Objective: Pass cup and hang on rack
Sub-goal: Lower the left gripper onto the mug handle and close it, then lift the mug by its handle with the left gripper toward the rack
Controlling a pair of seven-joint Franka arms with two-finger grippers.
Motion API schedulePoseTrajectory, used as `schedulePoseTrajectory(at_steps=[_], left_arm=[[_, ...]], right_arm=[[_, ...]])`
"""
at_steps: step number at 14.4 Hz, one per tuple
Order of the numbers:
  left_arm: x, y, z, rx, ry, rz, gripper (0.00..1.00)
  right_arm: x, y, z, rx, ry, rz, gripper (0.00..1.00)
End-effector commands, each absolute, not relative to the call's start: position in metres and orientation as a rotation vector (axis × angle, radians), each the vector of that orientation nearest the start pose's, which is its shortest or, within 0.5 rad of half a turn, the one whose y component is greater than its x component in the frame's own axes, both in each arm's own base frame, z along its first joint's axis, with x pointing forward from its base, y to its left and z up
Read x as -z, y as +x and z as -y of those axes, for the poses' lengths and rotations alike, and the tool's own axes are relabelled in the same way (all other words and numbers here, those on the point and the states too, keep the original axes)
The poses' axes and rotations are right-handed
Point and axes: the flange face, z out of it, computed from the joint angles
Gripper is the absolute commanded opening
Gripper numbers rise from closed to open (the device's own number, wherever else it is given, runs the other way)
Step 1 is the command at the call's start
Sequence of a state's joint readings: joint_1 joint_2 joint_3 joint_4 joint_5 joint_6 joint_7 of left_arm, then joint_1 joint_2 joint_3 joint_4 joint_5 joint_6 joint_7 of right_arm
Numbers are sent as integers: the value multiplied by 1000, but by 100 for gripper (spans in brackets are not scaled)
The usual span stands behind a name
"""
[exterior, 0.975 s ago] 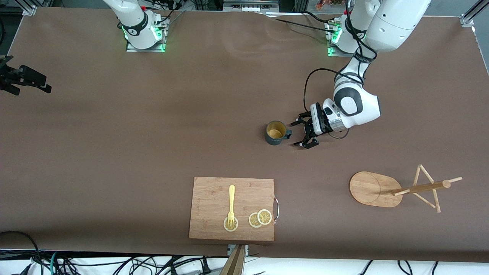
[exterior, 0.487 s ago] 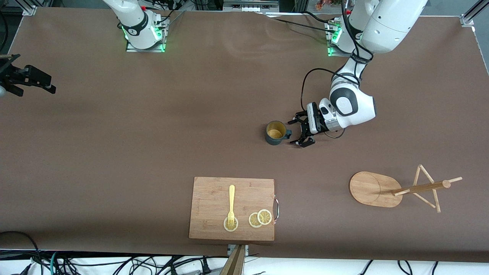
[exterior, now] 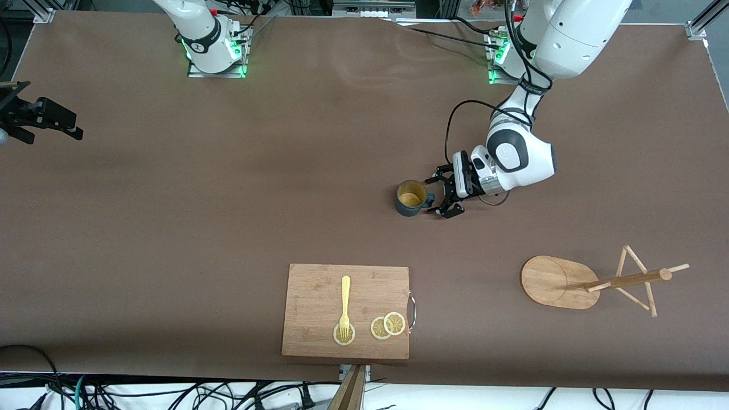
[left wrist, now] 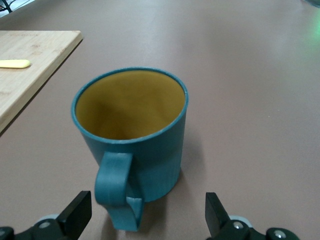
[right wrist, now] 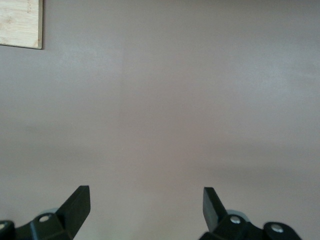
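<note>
The teal cup stands upright on the brown table near its middle, yellowish inside, its handle turned toward my left gripper. That gripper is open, low beside the cup, its two fingers either side of the handle without touching it. In the left wrist view the cup fills the middle and the open left gripper straddles the handle. The wooden rack stands upright on its base toward the left arm's end, nearer the camera. My right gripper waits open at the right arm's end; it also shows open and empty in the right wrist view.
A bamboo cutting board lies near the front edge of the table, with a yellow fork and lemon slices on it. Its corner shows in the left wrist view and in the right wrist view.
My left gripper has moved closer to the cup, so its open fingers now flank the handle. The cup and the rack have not moved. The right gripper shifted slightly.
</note>
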State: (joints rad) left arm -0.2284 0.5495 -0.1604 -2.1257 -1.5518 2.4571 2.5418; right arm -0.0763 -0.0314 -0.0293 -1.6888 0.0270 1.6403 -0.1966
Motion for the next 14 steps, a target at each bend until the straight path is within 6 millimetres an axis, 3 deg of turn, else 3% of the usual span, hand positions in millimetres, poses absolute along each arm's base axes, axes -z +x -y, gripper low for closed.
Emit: schedulePoseTrajectory(at_steps=[1, 5, 7, 8, 9, 14], left_arm=[[-129, 507, 217, -883, 1765, 1668, 87], [-127, 505, 220, -891, 1782, 1637, 48], [-121, 503, 218, -879, 1792, 1625, 35], [-118, 503, 216, -877, 1801, 1614, 22], [-118, 503, 216, -880, 1809, 1604, 3], [-126, 510, 208, -846, 1920, 1423, 0]], right_arm=[[-598, 547, 55, -32, -3120, 123, 100], [-598, 547, 54, -29, -3119, 121, 100], [-597, 548, 55, -32, -3120, 118, 100], [-597, 548, 55, -32, -3119, 118, 100], [-598, 547, 55, -30, -3120, 118, 100], [-595, 548, 59, -36, -3119, 104, 100]])
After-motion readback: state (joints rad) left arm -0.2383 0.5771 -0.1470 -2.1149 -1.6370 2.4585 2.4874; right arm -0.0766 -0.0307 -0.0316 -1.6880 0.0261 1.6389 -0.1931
